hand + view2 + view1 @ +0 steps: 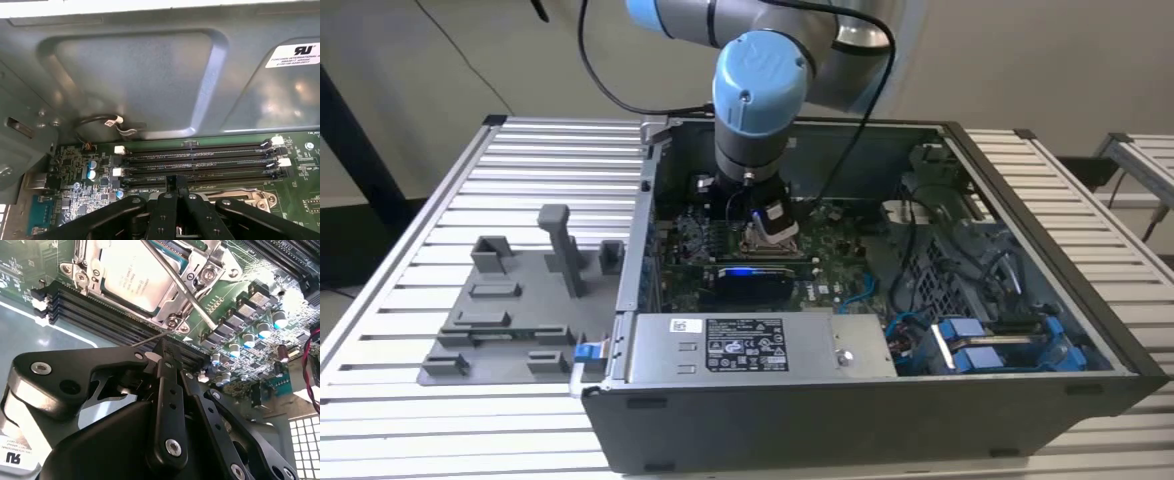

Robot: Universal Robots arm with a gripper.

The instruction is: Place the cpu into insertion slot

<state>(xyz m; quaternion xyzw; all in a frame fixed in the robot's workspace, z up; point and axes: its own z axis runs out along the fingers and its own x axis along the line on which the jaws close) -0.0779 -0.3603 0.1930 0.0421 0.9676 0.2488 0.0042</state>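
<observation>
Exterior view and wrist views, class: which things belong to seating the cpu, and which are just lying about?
Belong: cpu, insertion slot, tool.
Lying about: long black connector strips, power supply box, grey fixture plate.

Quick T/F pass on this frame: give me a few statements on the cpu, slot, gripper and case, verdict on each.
1. The small silvery square cpu sits inside the shiny metal-framed insertion slot. True.
2. The black gripper grips the cpu in its jaws. False: the jaws are shut on nothing, and the cpu lies in the slot.
3. The dark computer case is closed. False: it is open, with the green motherboard exposed.
4. A grey plastic fixture plate lies on the slatted table, at the exterior view's left of the case. True.
</observation>
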